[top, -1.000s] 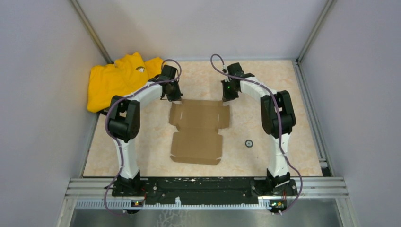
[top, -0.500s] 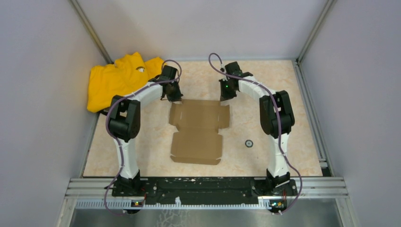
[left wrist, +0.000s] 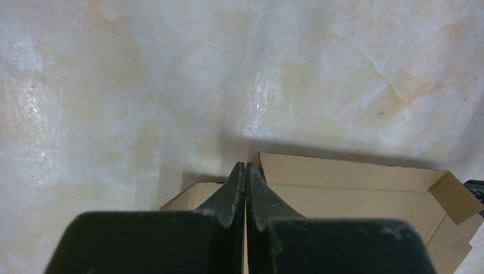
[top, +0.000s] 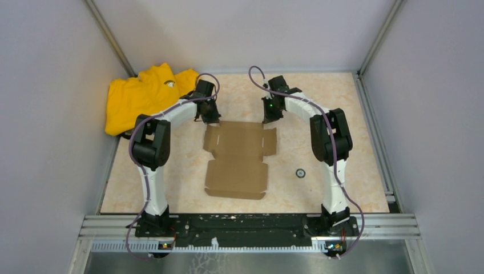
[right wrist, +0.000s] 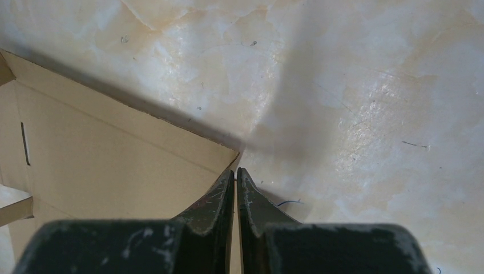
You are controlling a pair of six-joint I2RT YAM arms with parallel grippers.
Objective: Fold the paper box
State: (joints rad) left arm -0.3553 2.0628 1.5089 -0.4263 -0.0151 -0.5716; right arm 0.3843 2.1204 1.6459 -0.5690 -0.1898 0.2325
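Observation:
The paper box (top: pixel 240 154) lies flat and unfolded in the middle of the table, plain brown cardboard with flaps and tabs. My left gripper (top: pixel 212 119) is shut, with its tips at the box's far left corner. In the left wrist view this gripper (left wrist: pixel 246 164) points at the slit between a small tab and the long far flap (left wrist: pixel 354 182). My right gripper (top: pixel 267 119) is shut at the far right corner. In the right wrist view that gripper (right wrist: pixel 235 170) touches the corner of the far flap (right wrist: pixel 103 160). No cardboard shows clearly between either pair of fingers.
A yellow cloth garment (top: pixel 140 97) is heaped at the back left, behind the left arm. A small dark ring (top: pixel 300 173) lies on the table to the right of the box. Grey walls enclose the table, and a metal rail (top: pixel 251 220) runs along the near edge.
My right gripper has moved a little to the left, up to the box's far right corner. The left arm and the box have stayed about where they were.

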